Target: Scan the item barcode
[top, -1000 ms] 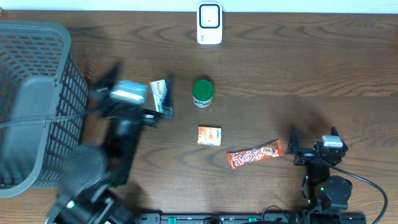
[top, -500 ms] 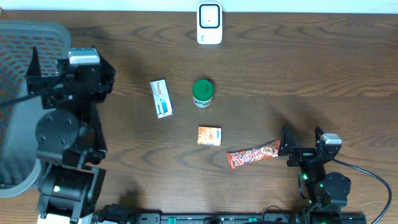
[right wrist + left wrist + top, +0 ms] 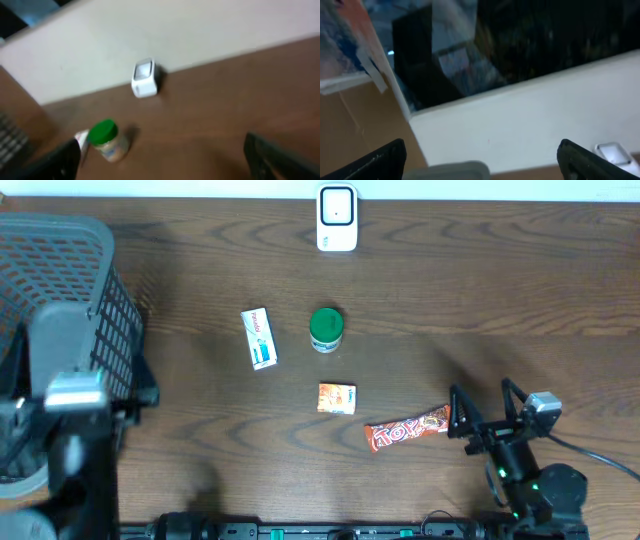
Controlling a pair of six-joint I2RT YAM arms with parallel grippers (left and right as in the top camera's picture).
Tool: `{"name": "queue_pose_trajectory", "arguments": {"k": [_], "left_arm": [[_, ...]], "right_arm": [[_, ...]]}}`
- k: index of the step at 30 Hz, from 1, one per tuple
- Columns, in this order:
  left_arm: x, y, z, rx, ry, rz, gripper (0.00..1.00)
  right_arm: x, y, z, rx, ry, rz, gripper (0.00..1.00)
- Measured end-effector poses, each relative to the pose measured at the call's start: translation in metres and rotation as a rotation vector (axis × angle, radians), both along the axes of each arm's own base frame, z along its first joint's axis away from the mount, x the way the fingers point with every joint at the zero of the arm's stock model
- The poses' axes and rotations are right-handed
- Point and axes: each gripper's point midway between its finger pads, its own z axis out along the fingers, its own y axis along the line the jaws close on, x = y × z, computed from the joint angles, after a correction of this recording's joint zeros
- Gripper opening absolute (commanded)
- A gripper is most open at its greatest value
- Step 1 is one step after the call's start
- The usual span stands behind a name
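The white barcode scanner (image 3: 337, 218) stands at the table's far edge; it also shows in the right wrist view as the scanner (image 3: 145, 79). Loose on the wood lie a white-and-blue box (image 3: 259, 338), a green-lidded jar (image 3: 326, 329), a small orange packet (image 3: 337, 398) and a red-orange candy bar (image 3: 410, 429). My right gripper (image 3: 482, 402) stands open just right of the candy bar's end, holding nothing. The left gripper (image 3: 78, 395), blurred, hangs open and empty at the lower left beside the basket, far from every item.
A dark mesh basket (image 3: 55, 270) fills the left side, and its grey rim (image 3: 450, 170) shows in the left wrist view under a white wall. The jar (image 3: 107, 140) and the box's corner (image 3: 82, 137) sit ahead of my right gripper (image 3: 162, 141).
The left arm has swung away from the white-and-blue box, past the basket, down to the lower left. The right gripper has shifted slightly beside the candy bar. No item has moved.
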Motion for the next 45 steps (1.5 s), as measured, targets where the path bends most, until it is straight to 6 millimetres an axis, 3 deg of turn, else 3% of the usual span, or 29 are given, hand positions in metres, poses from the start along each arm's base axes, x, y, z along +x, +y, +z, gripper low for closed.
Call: {"name": "queue_pose_trajectory", "arguments": {"k": [6,10,17,23,29,33,38,42,45], "left_arm": [[-0.020,-0.009,0.009,-0.049,-0.056,-0.065,0.95],[-0.039,-0.023,0.018,-0.055,-0.111,-0.143,0.95],[-0.108,-0.032,0.038,-0.034,-0.286,-0.191,0.95],[-0.151,-0.034,0.043,-0.022,-0.393,-0.199,0.95],[-0.164,-0.035,0.044,-0.021,-0.423,-0.221,0.96],[-0.175,-0.035,0.043,-0.018,-0.448,-0.222,0.96],[-0.191,-0.035,0.047,-0.014,-0.483,-0.224,0.96],[-0.192,-0.035,0.047,-0.014,-0.485,-0.224,0.96],[-0.203,-0.035,0.059,0.010,-0.552,-0.215,0.96]], "right_arm": [[-0.025,0.006,-0.003,0.017,0.157,0.024,0.99],[-0.034,0.014,0.014,0.001,0.127,0.079,0.99],[-0.044,0.028,0.038,-0.007,0.067,0.164,0.99],[-0.053,0.035,0.015,0.024,0.176,0.208,0.99],[-0.073,0.039,-0.027,0.067,0.384,0.219,0.99],[-0.075,0.036,-0.033,0.066,0.413,0.200,0.99],[-0.067,0.037,-0.018,0.047,0.334,0.210,0.99],[-0.057,0.037,0.014,0.023,0.190,0.220,0.99],[-0.053,0.034,0.050,-0.002,0.075,0.202,0.99]]}}
